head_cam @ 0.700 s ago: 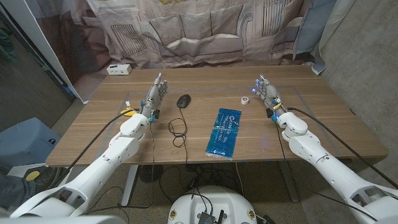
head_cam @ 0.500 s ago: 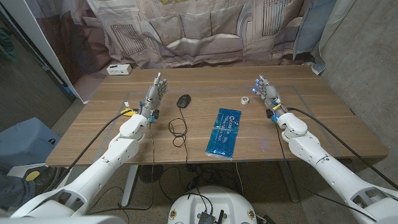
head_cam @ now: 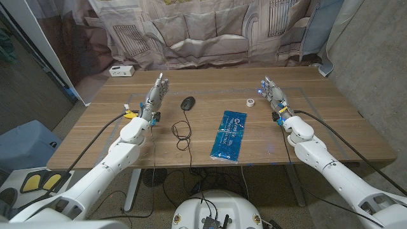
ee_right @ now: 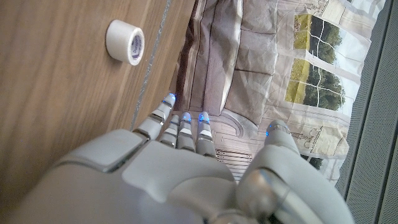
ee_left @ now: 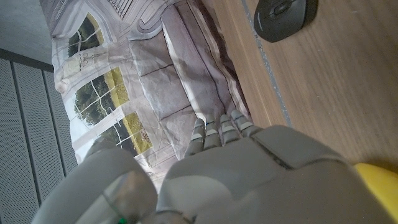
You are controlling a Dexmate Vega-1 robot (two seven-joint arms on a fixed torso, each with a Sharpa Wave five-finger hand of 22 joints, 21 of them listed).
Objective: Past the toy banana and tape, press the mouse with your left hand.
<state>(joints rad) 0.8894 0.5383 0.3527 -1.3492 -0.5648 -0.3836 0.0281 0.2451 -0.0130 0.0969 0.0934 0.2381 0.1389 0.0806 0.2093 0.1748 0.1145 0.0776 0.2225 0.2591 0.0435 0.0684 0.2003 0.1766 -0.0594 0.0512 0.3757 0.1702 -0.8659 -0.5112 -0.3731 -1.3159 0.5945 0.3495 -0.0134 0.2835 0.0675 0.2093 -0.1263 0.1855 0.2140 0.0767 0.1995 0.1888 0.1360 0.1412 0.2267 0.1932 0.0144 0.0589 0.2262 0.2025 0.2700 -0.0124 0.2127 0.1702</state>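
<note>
A black corded mouse [head_cam: 187,102] lies on the wooden table, also seen as the mouse [ee_left: 283,15]. My left hand [head_cam: 156,94] stands upright to the mouse's left, fingers extended and apart, holding nothing and apart from the mouse. The yellow toy banana [head_cam: 130,115] peeks out beside my left wrist, and the banana [ee_left: 379,186] shows near the hand [ee_left: 249,180]. A small white tape roll [head_cam: 250,102] sits left of my right hand [head_cam: 273,94], which stands open with nothing in it. The tape [ee_right: 125,42] lies ahead of that hand [ee_right: 180,174].
A blue packet [head_cam: 229,136] lies mid-table, right of the mouse's looped cable [head_cam: 182,133]. A white box [head_cam: 120,70] sits at the far left corner. A printed curtain hangs behind the table's far edge.
My left arm has barely moved, showing about as much of the banana as before. The right hand has not moved.
</note>
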